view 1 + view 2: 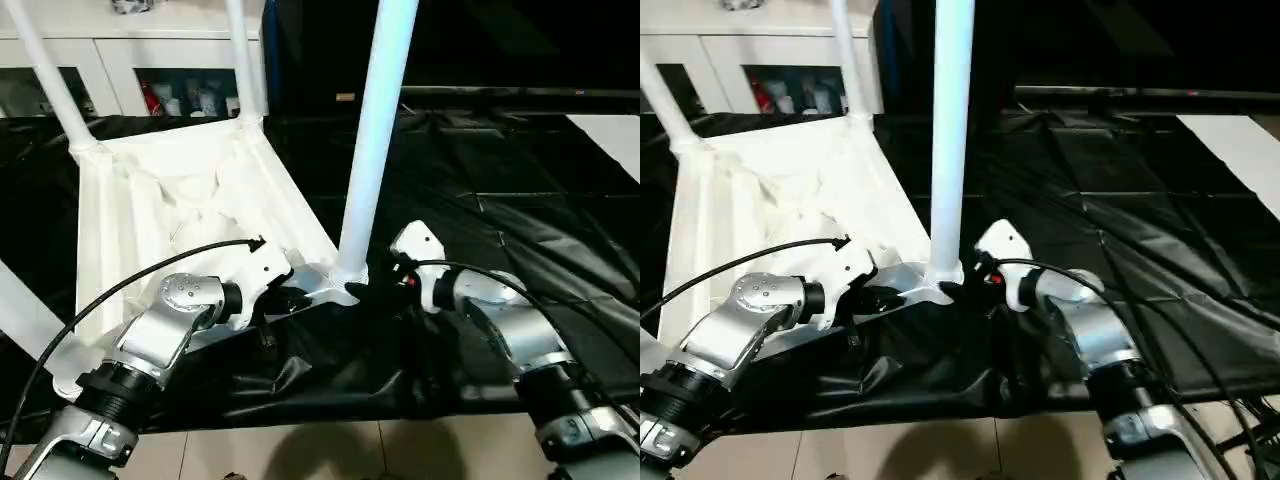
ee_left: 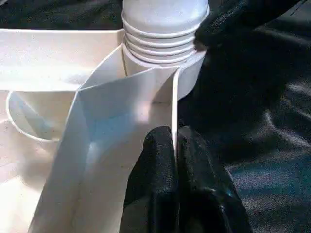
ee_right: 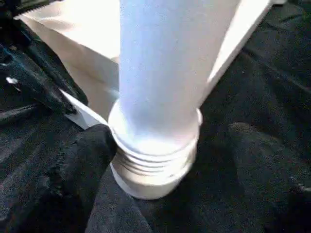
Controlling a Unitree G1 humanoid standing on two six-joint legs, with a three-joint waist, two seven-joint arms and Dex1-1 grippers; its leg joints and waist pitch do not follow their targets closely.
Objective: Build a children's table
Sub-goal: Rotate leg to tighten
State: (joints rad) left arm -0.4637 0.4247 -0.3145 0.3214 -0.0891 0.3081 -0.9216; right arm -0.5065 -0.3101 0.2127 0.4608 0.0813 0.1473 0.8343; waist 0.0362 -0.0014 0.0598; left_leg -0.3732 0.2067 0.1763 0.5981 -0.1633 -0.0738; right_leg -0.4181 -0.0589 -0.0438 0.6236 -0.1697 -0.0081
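Note:
The children's table (image 1: 170,210) lies upside down on black cloth, its ribbed underside facing up. Three white legs stand in its sockets: two at the far corners (image 1: 45,80) (image 1: 243,60) and one at the near corner (image 1: 375,130). My left gripper (image 2: 174,138) is shut on the thin rim wall just beside the near corner socket (image 2: 160,73). My right gripper (image 3: 165,145) is open around the near leg's threaded base (image 3: 155,160). One finger (image 3: 92,145) rests against the thread and the other (image 3: 252,141) stands off it.
A white glass-door cabinet (image 1: 130,60) stands behind the table. The black cloth (image 1: 500,180) spreads wrinkled to the right. Tiled floor (image 1: 350,450) shows at the cloth's near edge. A fourth leg (image 1: 15,310) slants at the left edge. Black cables (image 1: 100,300) loop over both forearms.

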